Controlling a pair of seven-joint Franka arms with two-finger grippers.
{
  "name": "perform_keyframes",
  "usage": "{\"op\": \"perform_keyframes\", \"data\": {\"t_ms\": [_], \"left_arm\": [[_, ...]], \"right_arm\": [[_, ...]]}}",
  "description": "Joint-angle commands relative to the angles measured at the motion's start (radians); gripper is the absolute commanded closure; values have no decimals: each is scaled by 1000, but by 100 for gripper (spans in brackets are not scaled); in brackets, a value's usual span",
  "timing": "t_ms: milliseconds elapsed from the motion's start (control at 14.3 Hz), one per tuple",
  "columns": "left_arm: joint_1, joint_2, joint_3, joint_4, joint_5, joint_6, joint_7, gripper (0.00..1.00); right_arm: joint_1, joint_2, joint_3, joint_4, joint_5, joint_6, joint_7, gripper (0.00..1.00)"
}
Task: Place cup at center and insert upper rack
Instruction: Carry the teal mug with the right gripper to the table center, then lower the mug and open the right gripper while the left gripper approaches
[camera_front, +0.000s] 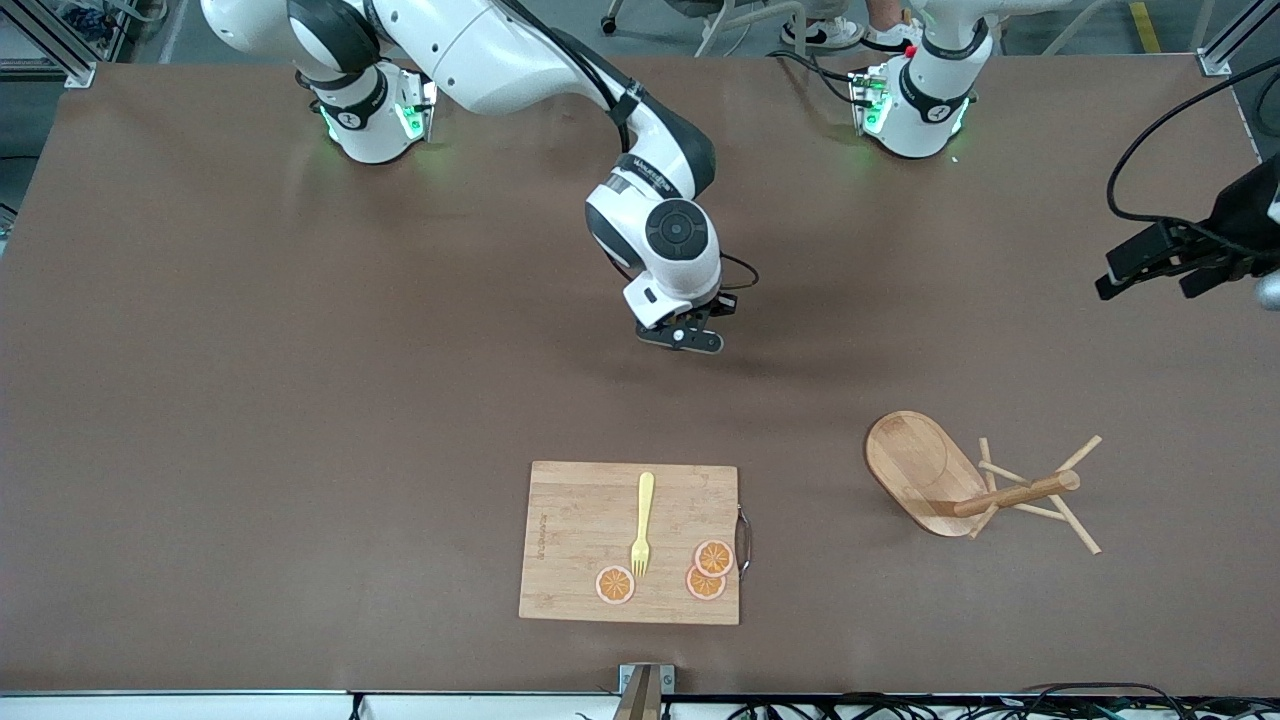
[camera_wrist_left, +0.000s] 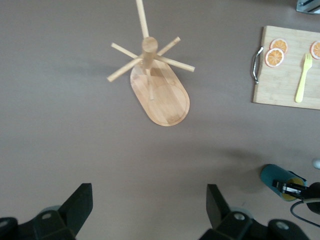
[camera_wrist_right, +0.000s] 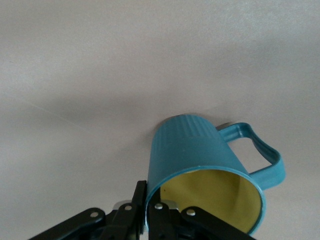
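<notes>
Right gripper (camera_front: 690, 335) at frame centre, pinched on the cup's (camera_wrist_right: 205, 167) rim — cup touching the table (camera_front: 300, 400), left gripper (camera_wrist_left: 150, 210) at right edge, spread wide, empty — upper rack (camera_front: 960, 485) standing upright, lower right.

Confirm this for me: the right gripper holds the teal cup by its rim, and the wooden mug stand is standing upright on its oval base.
Yes. The right gripper does hold the teal cup by its rim, and the wooden mug stand is upright, its oval base flat on the table and its pole pointing up. The front view shows this.
</notes>
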Motion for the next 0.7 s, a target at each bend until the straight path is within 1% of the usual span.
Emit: {"op": "perform_keyframes", "data": {"t_ms": [0,70,139,209,279,349,558,627], "left_arm": [[-12,27,-19,5,-83,9,-19,0],[-15,29,-24,4,-97,9,-17,0],[-20,32,-27,3,-109,9,-17,0],[-26,32,-36,3,-120,9,-17,0],[-29,35,-41,3,-131,9,-19,0],[-38,45,-48,3,-142,9,-20,0],[-44,52,-51,-4,-175,9,-22,0],[-46,52,-53,-7,-180,9,-24,0]], "right_arm": [[13,18,-11,21,4,-5,16,99],[13,21,-11,21,4,-5,18,99],[13,21,-13,21,4,-4,18,94],[13,21,-13,22,4,-5,18,59],[13,16,-16,24,0,-15,19,4],[12,12,-18,29,0,-30,21,0],[9,-2,-19,76,0,-77,45,0],[-5,-13,-18,90,3,-125,52,0]]}}
